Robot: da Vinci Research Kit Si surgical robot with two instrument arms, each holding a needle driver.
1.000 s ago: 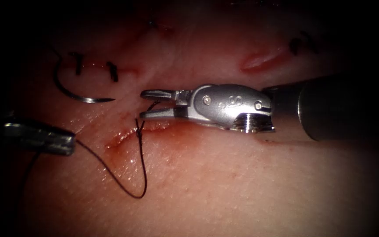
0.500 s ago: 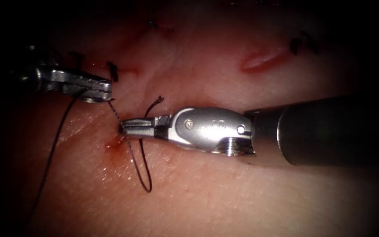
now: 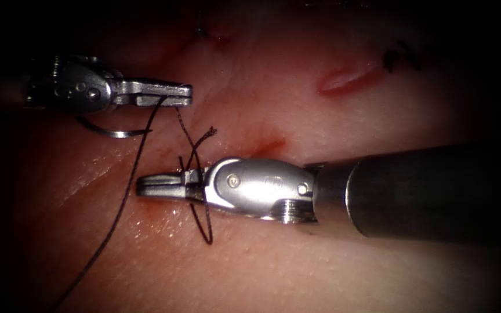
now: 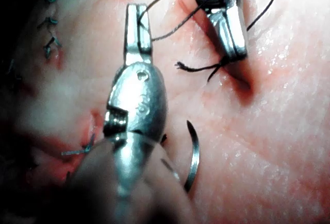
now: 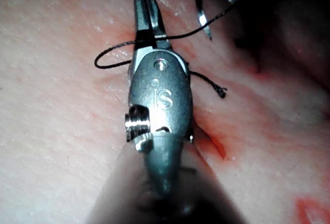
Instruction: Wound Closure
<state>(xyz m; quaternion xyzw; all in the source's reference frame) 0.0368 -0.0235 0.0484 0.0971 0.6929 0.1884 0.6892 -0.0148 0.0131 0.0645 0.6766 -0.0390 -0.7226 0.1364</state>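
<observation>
Endoscope view: your left tool [image 3: 172, 94], upper left of the frame, has its fingers clamped on the thread [image 3: 126, 197], which runs from them down to the lower left. The needle [image 3: 111, 132] lies free on the tissue [image 3: 320, 272] just below that tool, held by neither, and I judge it not to be in the tissue. Your right tool [image 3: 158, 186], centre frame, has its fingers together, and the thread loops around them. Whether they pinch a strand, you cannot tell here. A frayed cut end of thread [image 3: 207, 134] stands between the two tools, near the cut [image 3: 265, 145] and its red fluid [image 3: 146, 207].

Left wrist view: the left tool [image 4: 137, 15] grips the thread at its tips, the needle [image 4: 193, 157] lies beside its body, apart from the fingers, and the right tool [image 4: 229, 28] lies against the cut.

Right wrist view: the thread [image 5: 111, 59] crosses the right tool [image 5: 149, 15] near the base of its closed fingers, and the needle [image 5: 202, 15] lies ahead of them, near the left tool.

The risks, as I judge them: the wrap could slide off the smooth fingers if tension slackens, and a hard pull could drag the loose needle across the tissue or snag it.
</observation>
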